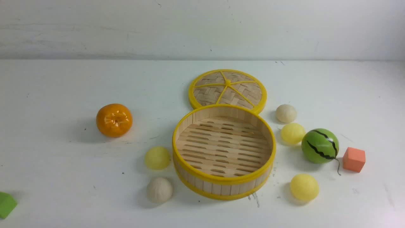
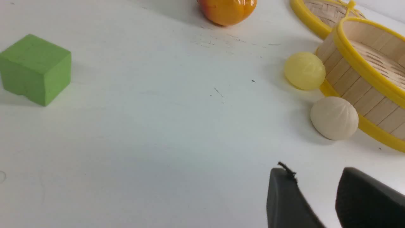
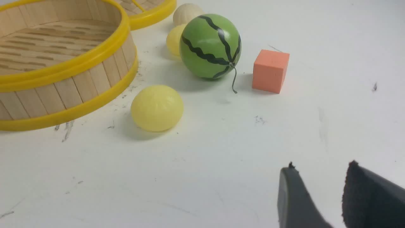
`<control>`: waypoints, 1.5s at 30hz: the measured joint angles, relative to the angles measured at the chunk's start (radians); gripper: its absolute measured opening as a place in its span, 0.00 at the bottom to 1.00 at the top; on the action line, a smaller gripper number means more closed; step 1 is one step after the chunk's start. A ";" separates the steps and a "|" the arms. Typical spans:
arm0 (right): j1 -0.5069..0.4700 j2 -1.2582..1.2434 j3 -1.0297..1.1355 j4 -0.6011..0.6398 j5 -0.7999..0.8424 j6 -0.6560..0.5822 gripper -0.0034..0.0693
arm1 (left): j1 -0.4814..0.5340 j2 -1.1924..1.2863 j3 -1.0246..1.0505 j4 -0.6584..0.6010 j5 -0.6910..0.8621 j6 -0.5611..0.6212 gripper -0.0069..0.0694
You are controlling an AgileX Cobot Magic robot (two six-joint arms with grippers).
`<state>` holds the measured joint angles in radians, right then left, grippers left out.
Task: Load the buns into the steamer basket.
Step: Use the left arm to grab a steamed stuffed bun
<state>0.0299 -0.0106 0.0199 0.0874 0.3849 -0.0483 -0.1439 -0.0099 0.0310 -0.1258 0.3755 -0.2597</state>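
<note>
The steamer basket [image 1: 218, 188] stands empty at mid-table. Five buns lie on the table around it. A yellow bun [image 1: 157, 157] and an off-white bun [image 1: 159, 189] lie at its left. An off-white bun [image 1: 286, 113], a yellow bun [image 1: 293, 133] and a front yellow bun [image 1: 304, 187] lie at its right. My left gripper [image 2: 316, 177] is open and empty, short of the off-white bun [image 2: 334, 117] and yellow bun [image 2: 304, 70]. My right gripper [image 3: 319, 172] is open and empty, apart from the front yellow bun [image 3: 157, 107]. Neither gripper shows in the front view.
The woven lid [image 1: 227, 88] lies flat behind the basket. An orange tangerine [image 1: 114, 120] sits at the left and a green block [image 1: 6, 204] at the front left edge. A watermelon ball [image 1: 320, 145] and an orange cube [image 1: 353, 159] sit at the right.
</note>
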 joint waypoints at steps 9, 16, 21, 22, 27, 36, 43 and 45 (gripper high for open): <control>0.000 0.000 0.000 0.000 0.000 0.000 0.38 | 0.000 0.000 0.000 0.000 0.000 0.000 0.40; 0.000 0.000 0.000 0.000 0.000 0.000 0.38 | 0.000 0.000 0.000 0.000 -0.002 0.000 0.40; 0.000 0.000 0.000 0.000 0.000 0.000 0.38 | 0.000 0.000 0.000 -0.012 -0.132 -0.048 0.40; 0.000 0.000 0.000 0.000 0.000 0.000 0.38 | 0.000 0.000 0.000 -0.071 -0.176 -0.094 0.40; 0.000 0.000 0.000 0.000 0.000 0.000 0.38 | 0.000 0.000 0.000 -0.305 -0.313 -0.296 0.40; 0.000 0.000 0.000 0.000 0.000 0.000 0.38 | 0.000 0.000 -0.143 -0.356 -0.255 -0.290 0.34; 0.000 0.000 0.000 0.000 0.000 0.000 0.38 | 0.000 0.223 -0.528 -0.283 0.265 0.015 0.23; 0.000 0.000 0.000 0.000 0.000 0.000 0.38 | 0.000 0.372 -0.620 -0.275 0.442 0.085 0.22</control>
<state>0.0299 -0.0106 0.0199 0.0874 0.3849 -0.0483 -0.1439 0.3620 -0.5890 -0.4009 0.8180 -0.1744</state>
